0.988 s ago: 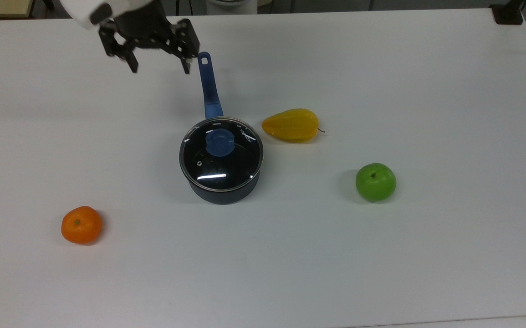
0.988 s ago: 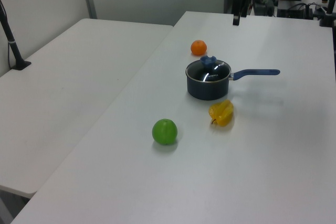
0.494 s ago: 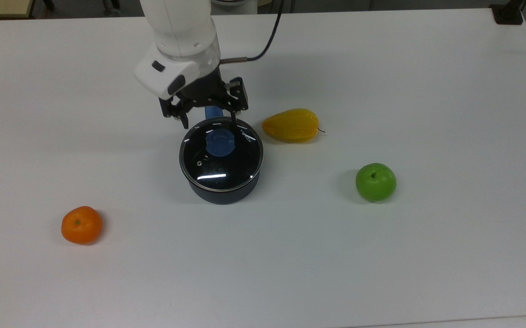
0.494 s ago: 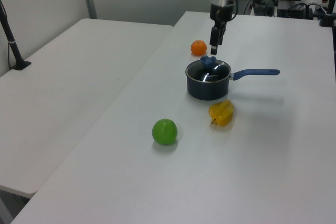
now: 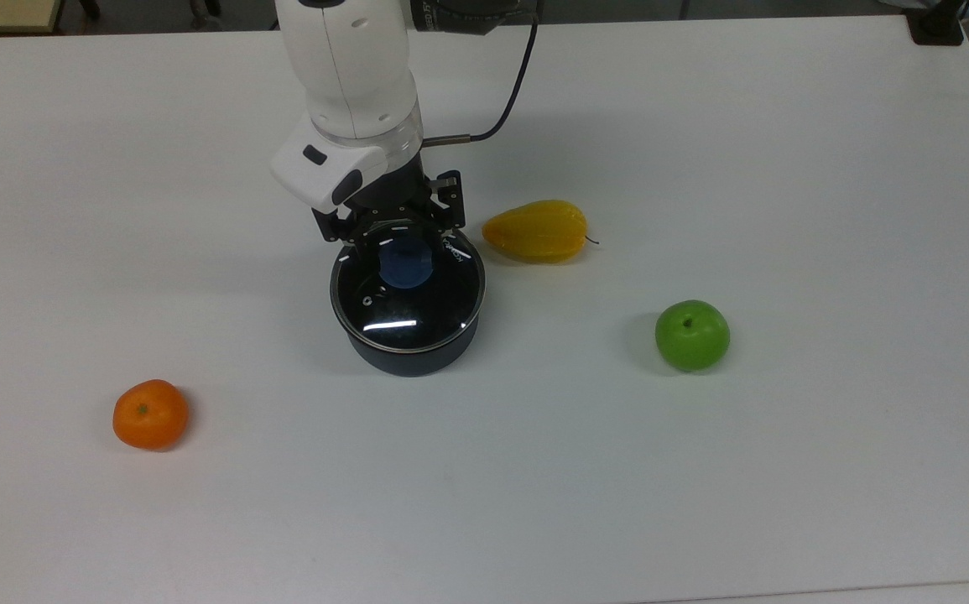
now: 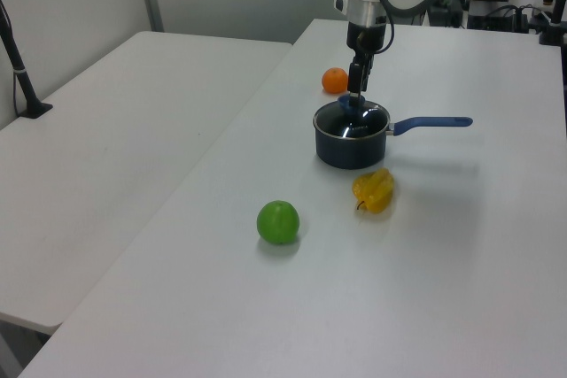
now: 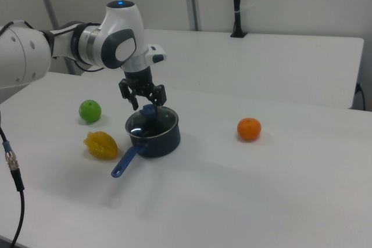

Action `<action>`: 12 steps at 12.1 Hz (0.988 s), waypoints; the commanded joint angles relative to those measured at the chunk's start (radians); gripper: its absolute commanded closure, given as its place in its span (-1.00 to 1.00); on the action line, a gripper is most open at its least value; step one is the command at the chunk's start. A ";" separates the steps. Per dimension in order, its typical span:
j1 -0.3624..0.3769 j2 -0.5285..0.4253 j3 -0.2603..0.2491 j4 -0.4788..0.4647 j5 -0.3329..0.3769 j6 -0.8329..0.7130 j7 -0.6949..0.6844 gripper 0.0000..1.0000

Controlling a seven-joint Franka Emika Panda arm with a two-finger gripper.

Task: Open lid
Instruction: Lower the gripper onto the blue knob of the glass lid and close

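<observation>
A round glass lid (image 5: 410,304) with a metal rim sits closed on a dark saucepan (image 5: 407,356) near the table's middle. Its blue knob (image 5: 405,265) shows just below my gripper (image 5: 398,236) in the top view. The gripper hangs low over the knob, open, one finger on either side of it. In the right view the gripper (image 7: 147,104) is directly above the knob (image 7: 149,110) and the lid (image 7: 150,124). In the left view the gripper (image 6: 355,95) points down at the lid (image 6: 353,123). The pan's blue handle (image 6: 432,121) sticks out to the left view's right.
A yellow fruit (image 5: 537,230) lies close to the pan on the top view's right. A green apple (image 5: 692,335) is farther right, and an orange (image 5: 150,413) sits at the lower left. All rest on the white table (image 5: 786,470).
The arm has come in from the top view's upper left and dropped over the pan. The open gripper now stands around the lid's knob. The lid and pan have not moved.
</observation>
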State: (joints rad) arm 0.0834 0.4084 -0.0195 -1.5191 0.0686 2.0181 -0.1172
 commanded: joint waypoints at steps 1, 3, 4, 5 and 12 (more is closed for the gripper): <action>0.006 0.018 -0.008 0.020 -0.004 0.016 -0.015 -0.69; 0.007 0.027 -0.010 0.020 -0.006 0.019 -0.016 -0.69; 0.007 0.027 -0.010 0.019 -0.007 0.045 -0.015 -0.63; 0.007 0.029 -0.008 0.019 -0.009 0.057 -0.015 -0.58; 0.007 0.023 -0.008 0.019 -0.010 0.051 -0.015 -0.06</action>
State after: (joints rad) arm 0.0841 0.4335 -0.0202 -1.5041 0.0662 2.0600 -0.1176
